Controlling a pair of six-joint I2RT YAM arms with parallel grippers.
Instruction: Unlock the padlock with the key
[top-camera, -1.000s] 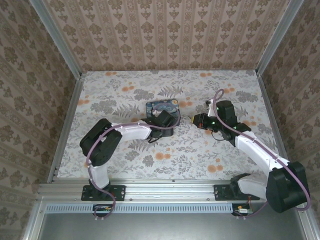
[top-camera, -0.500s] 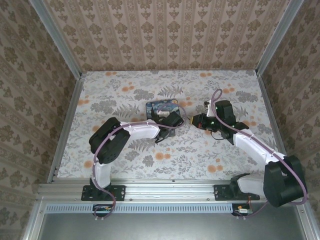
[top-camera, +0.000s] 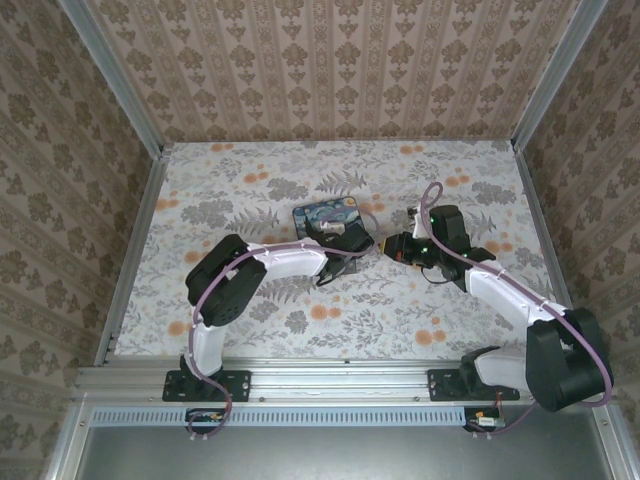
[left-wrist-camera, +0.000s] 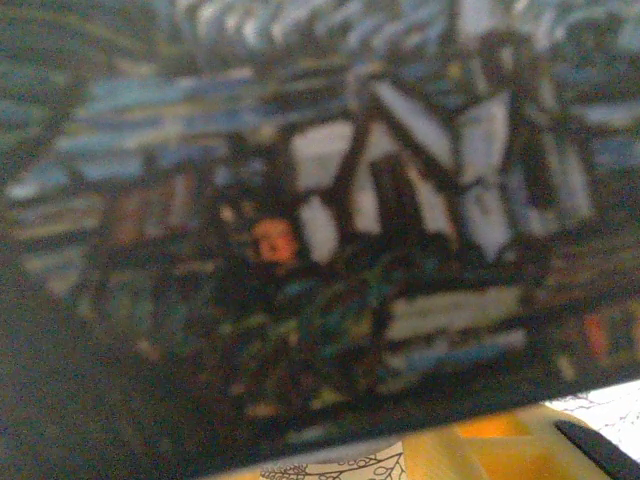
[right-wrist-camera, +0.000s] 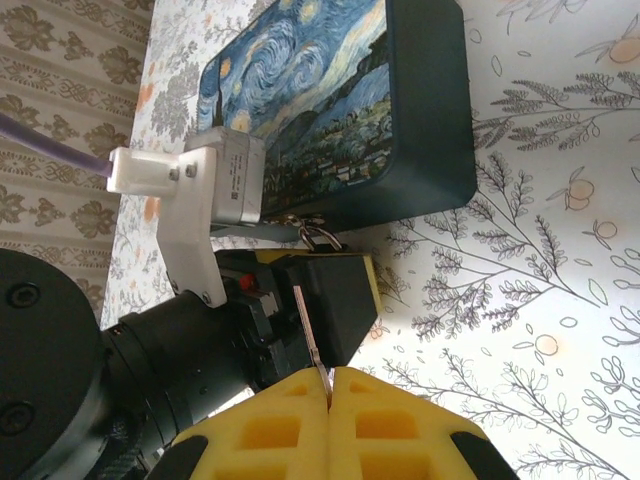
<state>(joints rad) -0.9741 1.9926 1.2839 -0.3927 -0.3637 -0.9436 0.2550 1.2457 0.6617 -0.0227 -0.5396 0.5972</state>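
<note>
Your left gripper (top-camera: 352, 249) has slid right along the box's (top-camera: 322, 214) near edge; it is still closing. Your right gripper (right-wrist-camera: 328, 380) clamps the key (right-wrist-camera: 308, 330), just right of the padlock (right-wrist-camera: 319, 238).

We get soft, even overhead light, faint shadows. Up close the box (left-wrist-camera: 330, 230) is dim and blurred; the key (right-wrist-camera: 310, 335) shows sharp.
</note>
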